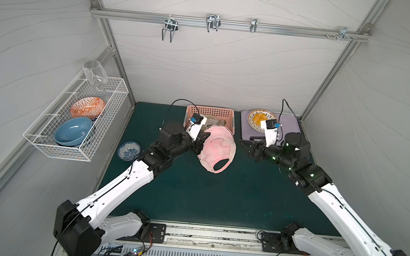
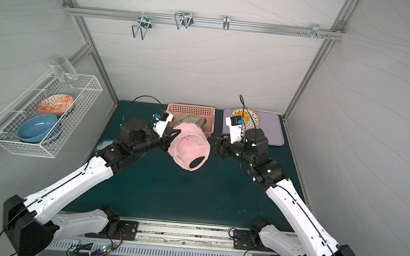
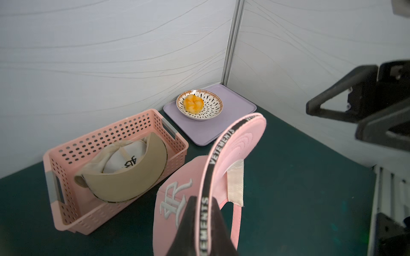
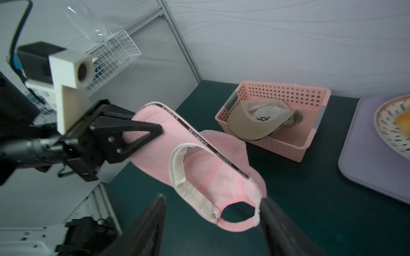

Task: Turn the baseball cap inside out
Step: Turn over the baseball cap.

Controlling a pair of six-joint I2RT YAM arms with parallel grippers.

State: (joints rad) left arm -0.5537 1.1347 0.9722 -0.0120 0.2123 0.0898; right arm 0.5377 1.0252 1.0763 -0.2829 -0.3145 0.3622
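**Status.** The pink cap [image 1: 218, 150] hangs above the bench [image 1: 192, 196], just short of the pink basket [image 1: 210, 110] at its 12 o'clock. The left hand [image 1: 204, 136], at the cap's 10 o'clock, is fully closed on the brim [image 3: 239, 141]. The right hand [image 1: 245, 145], at the cap's 3 o'clock, is spread wide and holds nothing. In the right wrist view its fingers [image 4: 269, 212] straddle the rear strap opening [image 4: 236, 209]; contact cannot be confirmed. The lining faces up and the crown does not appear to be inverted.

**Hazards.**
- Brim slip: the cap is held by one pinch only. A push into the crown may pivot the cap or pull the brim free.
- Snagging: a finger may catch the strap loop and drag the cap instead of turning the fabric.
- Collision: a swing toward 12 o'clock may strike the basket.
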